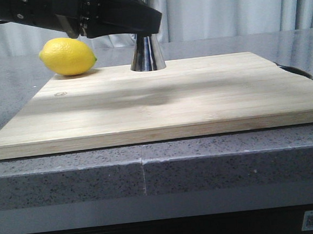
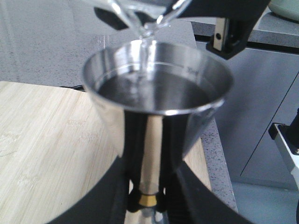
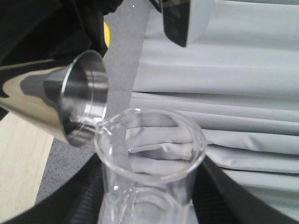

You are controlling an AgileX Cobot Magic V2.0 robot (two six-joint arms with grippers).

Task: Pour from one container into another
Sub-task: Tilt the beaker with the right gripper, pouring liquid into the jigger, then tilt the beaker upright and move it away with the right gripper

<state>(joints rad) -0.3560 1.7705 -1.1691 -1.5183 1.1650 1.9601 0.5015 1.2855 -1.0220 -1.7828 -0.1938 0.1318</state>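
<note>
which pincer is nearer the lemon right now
Left. The left pincer grips the steel jigger at its waist above the cutting board, beside the lemon. The right pincer holds the glass beaker tipped over the jigger's mouth.

You see the glass beaker [image 3: 149, 163] tipped, its lip over the upright steel jigger [image 2: 156, 102], clear liquid streaming in.

Setting: kitchen or home-bar mock-up. Evidence noted: speckled grey stone counter [image 1: 69, 178] with a seam; pale bamboo cutting board [image 1: 161, 103] laid flat on it; whole yellow lemon [image 1: 67, 56] at the board's far corner; steel bar jigger [image 1: 147, 55] held above the board; grey pleated curtains [image 1: 234, 8] behind; grey cabinet fronts [image 2: 261, 116] beside the counter.
</note>
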